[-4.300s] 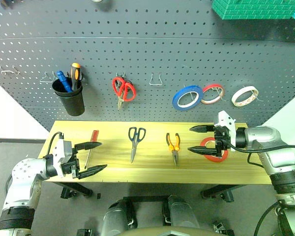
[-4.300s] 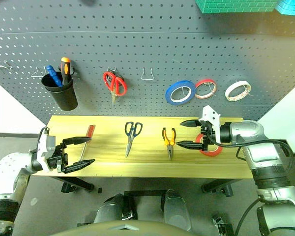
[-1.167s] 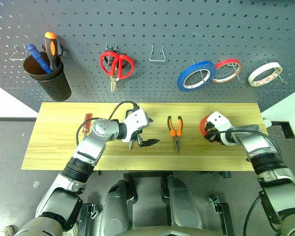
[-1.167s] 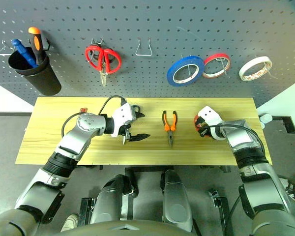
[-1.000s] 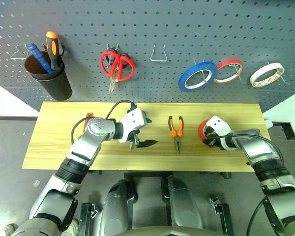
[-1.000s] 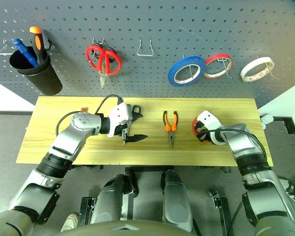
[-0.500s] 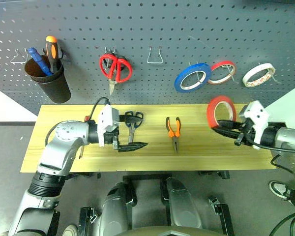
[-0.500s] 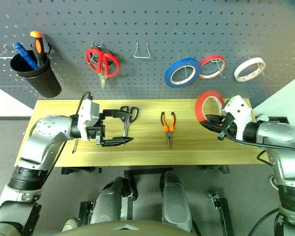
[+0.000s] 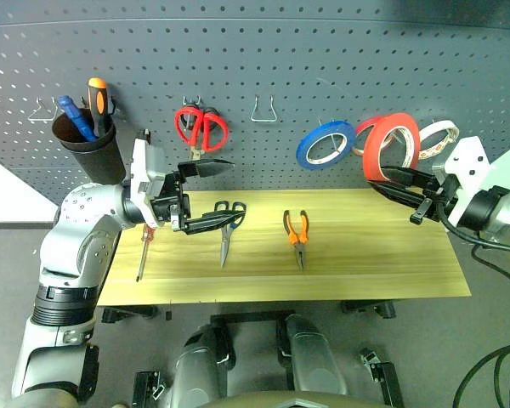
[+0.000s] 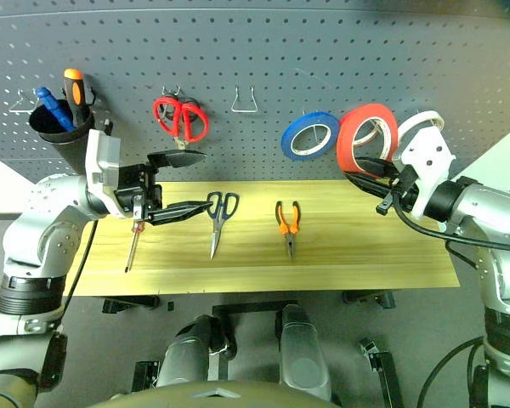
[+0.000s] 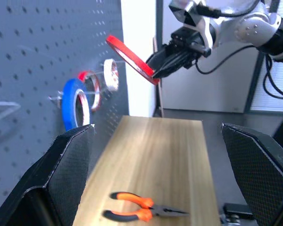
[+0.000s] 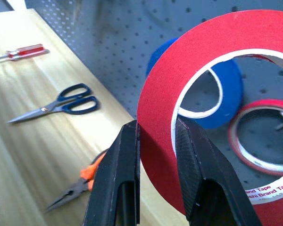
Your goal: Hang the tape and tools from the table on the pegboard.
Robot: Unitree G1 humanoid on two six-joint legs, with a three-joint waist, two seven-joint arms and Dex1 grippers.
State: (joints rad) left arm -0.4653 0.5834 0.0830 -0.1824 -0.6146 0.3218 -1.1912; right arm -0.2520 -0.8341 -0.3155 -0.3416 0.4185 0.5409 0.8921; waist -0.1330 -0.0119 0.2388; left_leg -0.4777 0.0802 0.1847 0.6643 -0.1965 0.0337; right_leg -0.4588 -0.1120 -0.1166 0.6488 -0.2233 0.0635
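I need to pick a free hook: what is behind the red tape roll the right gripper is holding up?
Behind the red tape roll on the pegboard hangs a smaller red roll, partly covered, flanked by the blue roll and the cream-white roll. Its hook is mostly hidden.

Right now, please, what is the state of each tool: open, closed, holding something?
Left tool: open, holding nothing, raised above the table.
Right tool: closed on the red tape, held up near the pegboard.

Screwdriver (image 9: 142, 253), scissors (image 9: 227, 224), pliers (image 9: 295, 235) L-to-R on table (image 9: 382, 263)
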